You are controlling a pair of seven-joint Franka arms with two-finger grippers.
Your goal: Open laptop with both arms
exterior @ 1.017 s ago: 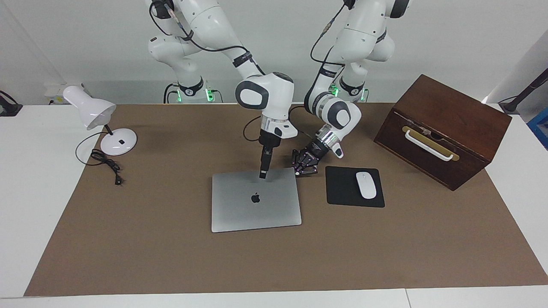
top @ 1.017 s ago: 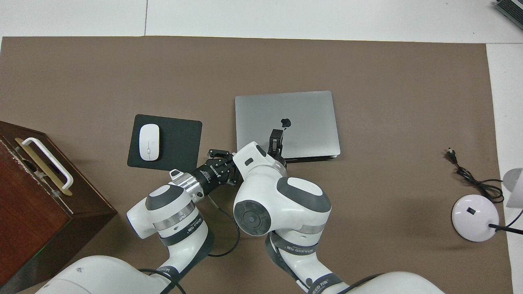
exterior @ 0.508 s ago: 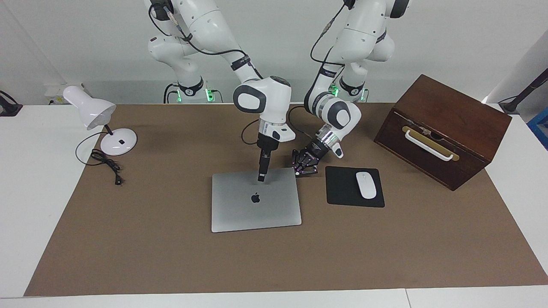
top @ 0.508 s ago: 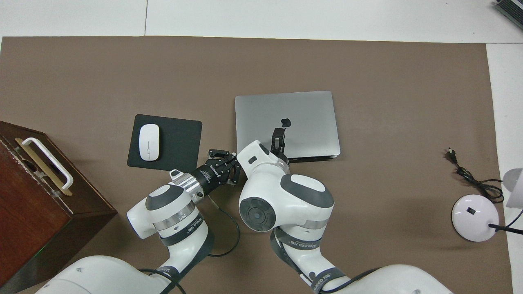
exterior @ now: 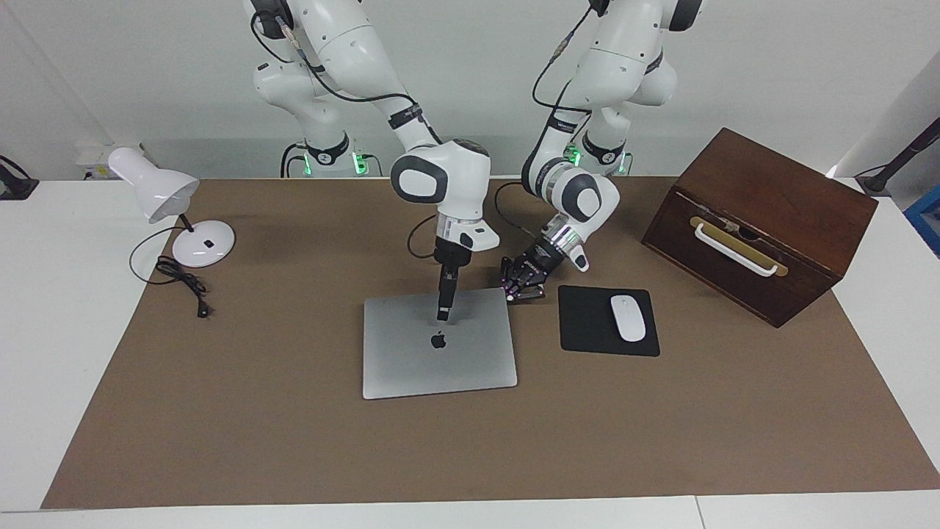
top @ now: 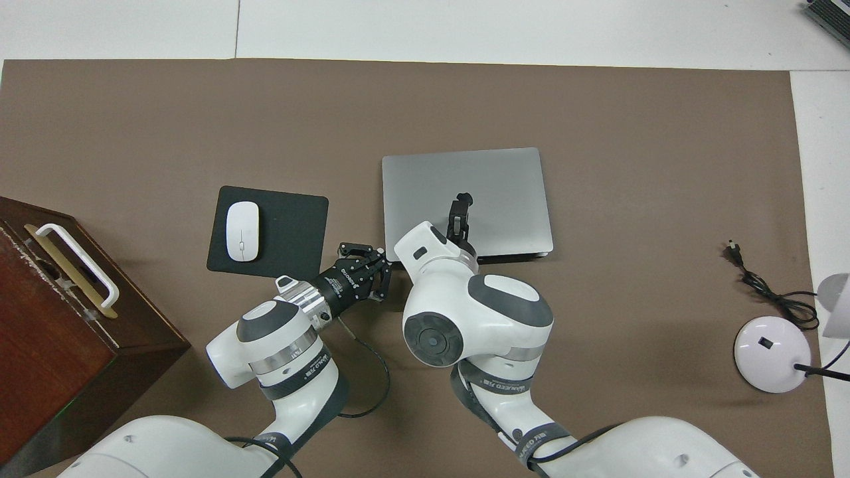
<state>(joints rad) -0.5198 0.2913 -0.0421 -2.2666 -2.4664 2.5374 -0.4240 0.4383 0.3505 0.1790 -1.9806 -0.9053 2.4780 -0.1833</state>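
- A closed laptop [exterior: 438, 342] lies flat mid-bench, beside a black mouse pad [exterior: 608, 321]
- The right hand [exterior: 443, 316] hangs over the lid just above the logo; I cannot tell its finger gap
- The left hand [exterior: 523, 287], fingertips together and empty, sits at the laptop's near corner
- Risk: pressing the lid down would block lifting; closed fingertips may slip off the thin edge

One camera sits high across the tabletop [exterior: 661, 441], facing the robots — the other looks steeply down from above them; both share the laptop [exterior: 438, 360].
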